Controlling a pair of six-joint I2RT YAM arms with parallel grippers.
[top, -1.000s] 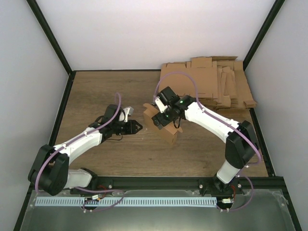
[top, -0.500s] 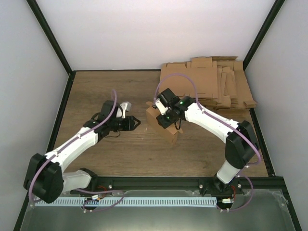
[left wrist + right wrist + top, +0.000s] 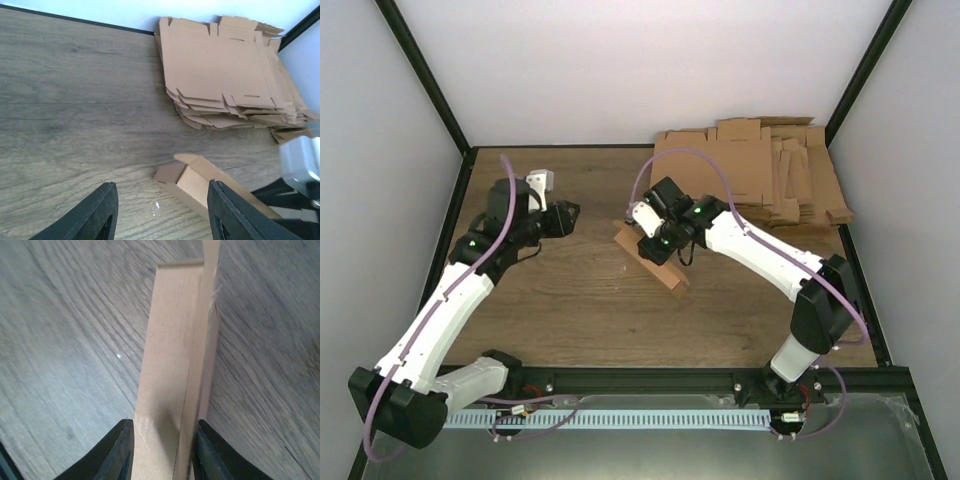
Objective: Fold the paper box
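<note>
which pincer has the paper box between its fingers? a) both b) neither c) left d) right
d, the right pincer has its fingers against both sides of the paper box, while the left pincer is open over the table with the box apart from it.

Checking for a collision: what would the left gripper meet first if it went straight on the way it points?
Probably the paper box: its open end lies just ahead of the left gripper, not touching. Height is unclear, so it might pass over.
</note>
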